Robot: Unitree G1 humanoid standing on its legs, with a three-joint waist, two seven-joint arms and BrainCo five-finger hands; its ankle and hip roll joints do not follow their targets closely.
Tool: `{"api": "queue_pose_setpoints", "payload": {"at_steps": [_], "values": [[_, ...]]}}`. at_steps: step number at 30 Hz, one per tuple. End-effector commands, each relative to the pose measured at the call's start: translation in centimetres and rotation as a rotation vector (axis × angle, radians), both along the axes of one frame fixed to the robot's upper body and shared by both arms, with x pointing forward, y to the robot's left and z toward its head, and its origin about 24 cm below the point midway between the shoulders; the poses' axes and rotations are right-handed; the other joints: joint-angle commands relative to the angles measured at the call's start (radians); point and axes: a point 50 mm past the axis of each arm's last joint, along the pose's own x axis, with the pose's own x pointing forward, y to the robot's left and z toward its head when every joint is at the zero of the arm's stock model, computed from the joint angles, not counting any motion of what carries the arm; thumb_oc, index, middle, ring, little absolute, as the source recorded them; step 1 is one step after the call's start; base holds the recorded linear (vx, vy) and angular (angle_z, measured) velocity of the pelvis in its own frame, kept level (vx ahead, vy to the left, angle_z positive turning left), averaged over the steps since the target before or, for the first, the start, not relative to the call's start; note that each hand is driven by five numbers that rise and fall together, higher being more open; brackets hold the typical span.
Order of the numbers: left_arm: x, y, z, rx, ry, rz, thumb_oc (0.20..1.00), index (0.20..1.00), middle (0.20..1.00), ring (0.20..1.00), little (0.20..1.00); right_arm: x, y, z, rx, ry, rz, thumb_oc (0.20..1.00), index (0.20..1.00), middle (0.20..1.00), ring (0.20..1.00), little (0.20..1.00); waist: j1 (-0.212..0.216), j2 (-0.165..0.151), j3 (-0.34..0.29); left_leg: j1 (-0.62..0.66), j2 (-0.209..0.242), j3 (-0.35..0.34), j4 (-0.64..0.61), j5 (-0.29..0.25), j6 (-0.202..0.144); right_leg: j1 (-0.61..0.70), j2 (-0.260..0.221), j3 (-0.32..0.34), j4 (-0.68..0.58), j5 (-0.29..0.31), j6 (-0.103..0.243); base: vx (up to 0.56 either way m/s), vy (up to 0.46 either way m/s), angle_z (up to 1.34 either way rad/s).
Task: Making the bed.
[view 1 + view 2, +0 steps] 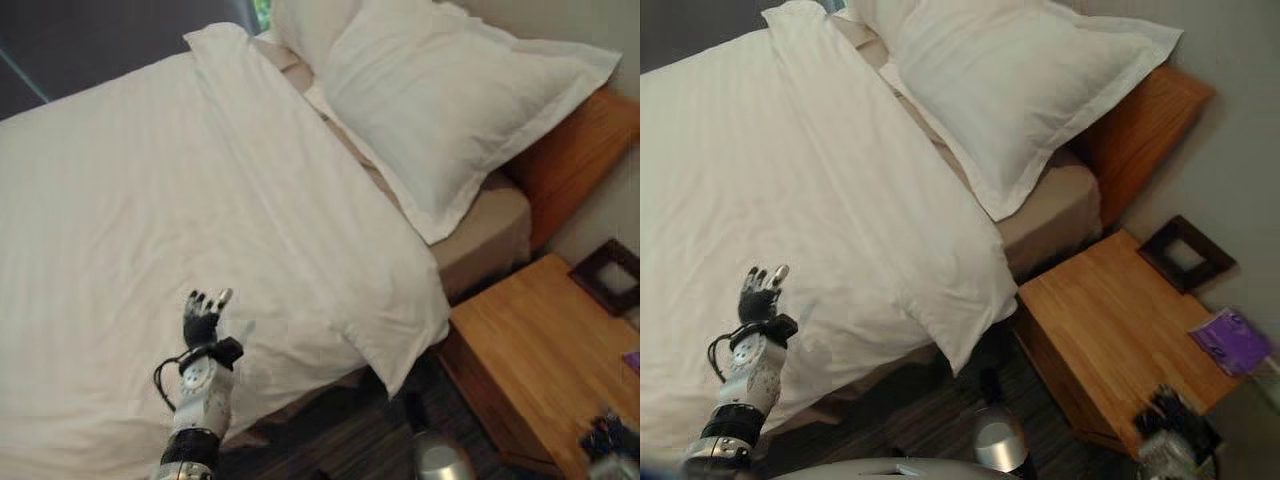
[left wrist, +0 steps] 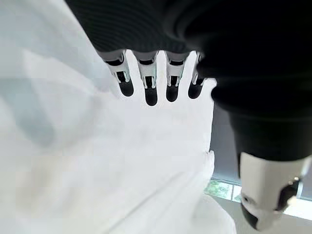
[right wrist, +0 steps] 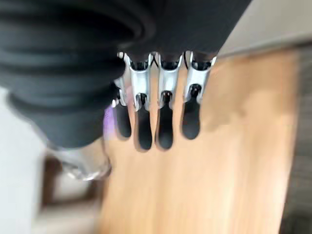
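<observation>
A white duvet [image 1: 200,200] covers the bed, lightly creased, and one corner [image 1: 400,370] hangs over the near side. A large white pillow [image 1: 440,100] lies at the head, just beyond the duvet's top edge, with beige sheet [image 1: 495,225] bare beside it. My left hand [image 1: 205,320] is raised just above the duvet near the bed's side, fingers straight and holding nothing; the left wrist view shows its fingers [image 2: 151,83] over white cloth [image 2: 97,170]. My right hand [image 1: 1170,410] hovers open over the wooden nightstand [image 3: 219,170], its fingers [image 3: 163,122] relaxed.
A wooden nightstand [image 1: 540,340] stands close beside the bed with a dark picture frame [image 1: 608,275] and a purple item [image 1: 1230,340] on it. A wooden headboard [image 1: 580,150] backs the pillow. A narrow strip of dark floor [image 1: 340,430] separates bed and nightstand.
</observation>
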Motion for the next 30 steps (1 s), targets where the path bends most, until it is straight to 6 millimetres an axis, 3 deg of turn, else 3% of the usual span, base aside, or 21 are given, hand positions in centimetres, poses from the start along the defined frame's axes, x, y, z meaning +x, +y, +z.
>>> {"api": "queue_pose_setpoints", "payload": {"at_steps": [1,2,4,5,6,12,14,17,21,27,28,30], "values": [[0.9,2.6,3.6,0.153,-0.113,0.08,1.0,1.0,1.0,1.0,1.0,5.5,2.4,3.6,-0.097,-0.193,0.16,1.0,1.0,1.0,1.0,1.0,0.03,-0.024,-0.029,-0.036,0.031,-0.061,0.012,0.028,-0.026,0.133,-0.045,-0.06,0.019,-0.169,0.064,-0.07,0.001,0.02],[0.7,1.9,3.8,0.15,-0.137,0.065,1.0,1.0,1.0,1.0,1.0,7.7,5.2,5.7,-0.087,-0.336,0.258,1.0,1.0,1.0,1.0,1.0,0.048,-0.035,-0.041,-0.034,0.031,-0.067,0.012,0.027,-0.022,0.137,-0.043,-0.06,0.019,-0.169,0.061,-0.05,0.009,0.01],[0.2,1.9,3.7,0.148,-0.14,0.065,1.0,1.0,1.0,1.0,1.0,8.3,6.4,6.4,-0.078,-0.383,0.302,1.0,1.0,1.0,1.0,1.0,0.059,-0.04,-0.048,-0.036,0.033,-0.069,0.012,0.03,-0.021,0.134,-0.042,-0.06,0.019,-0.165,0.058,-0.03,-0.004,0.04],[0.0,0.2,3.2,0.163,-0.123,0.006,1.0,1.0,1.0,1.0,1.0,9.4,8.7,8.0,-0.086,-0.47,0.398,1.0,1.0,1.0,1.0,1.0,0.073,-0.051,-0.054,-0.032,0.032,-0.076,0.012,0.028,-0.017,0.143,-0.042,-0.064,0.019,-0.168,0.056,-0.02,-0.011,0.07],[0.0,0.2,3.2,0.163,-0.123,0.007,1.0,1.0,1.0,1.0,1.0,9.4,8.7,8.0,-0.086,-0.47,0.399,1.0,1.0,1.0,1.0,1.0,0.074,-0.05,-0.056,-0.035,0.033,-0.075,0.012,0.031,-0.017,0.139,-0.041,-0.063,0.019,-0.165,0.055,0.0,-0.01,0.08],[-1.1,-1.1,3.7,0.188,-0.169,-0.071,1.0,1.0,1.0,1.0,1.0,10.9,12.9,13.9,-0.293,-0.669,0.673,1.0,1.0,1.0,1.0,1.0,0.121,-0.077,-0.067,-0.024,0.035,-0.092,0.012,0.026,-0.013,0.162,-0.043,-0.08,0.019,-0.168,0.052,0.01,-0.005,0.13],[-1.4,-1.2,4.0,0.2,-0.181,-0.093,1.0,1.0,1.0,1.0,1.0,10.8,14.1,14.2,-0.306,-0.685,0.751,1.0,1.0,1.0,1.0,1.0,0.135,-0.082,-0.069,-0.03,0.036,-0.097,0.012,0.03,-0.012,0.161,-0.041,-0.084,0.019,-0.166,0.05,0.01,-0.009,0.11],[-2.3,-1.0,4.1,0.237,-0.182,-0.116,1.0,1.0,1.0,1.0,1.0,10.2,15.1,13.0,-0.299,-0.639,0.835,1.0,1.0,1.0,1.0,1.0,0.15,-0.09,-0.068,-0.026,0.036,-0.108,0.012,0.028,-0.011,0.173,-0.043,-0.095,0.019,-0.168,0.05,0.02,-0.002,0.09],[-2.9,-0.9,4.0,0.27,-0.167,-0.134,1.0,1.0,1.0,1.0,1.0,9.6,15.1,11.6,-0.266,-0.591,0.847,1.0,1.0,1.0,1.0,1.0,0.154,-0.088,-0.067,-0.024,0.033,-0.114,0.012,0.026,-0.011,0.179,-0.045,-0.103,0.019,-0.167,0.052,0.01,0.002,0.1],[-2.9,-0.9,4.0,0.27,-0.167,-0.134,1.0,1.0,1.0,1.0,1.0,9.6,15.1,11.6,-0.266,-0.591,0.847,1.0,1.0,1.0,1.0,1.0,0.154,-0.088,-0.067,-0.024,0.033,-0.114,0.012,0.026,-0.011,0.179,-0.045,-0.103,0.019,-0.167,0.052,0.0,0.001,0.02],[-3.3,-0.8,4.0,0.265,-0.17,-0.139,1.0,1.0,1.0,1.0,1.0,9.1,15.2,10.2,-0.248,-0.531,0.864,1.0,1.0,1.0,1.0,1.0,0.16,-0.083,-0.063,-0.021,0.029,-0.12,0.012,0.023,-0.009,0.185,-0.048,-0.109,0.019,-0.167,0.054,0.01,0.035,0.0],[-3.2,-1.0,3.8,0.276,-0.16,-0.155,1.0,1.0,1.0,1.0,1.0,9.2,15.2,10.2,-0.26,-0.523,0.87,1.0,1.0,1.0,1.0,1.0,0.16,-0.083,-0.061,-0.02,0.027,-0.121,0.012,0.022,-0.008,0.185,-0.051,-0.11,0.019,-0.166,0.056,0.01,0.036,0.04]]}}
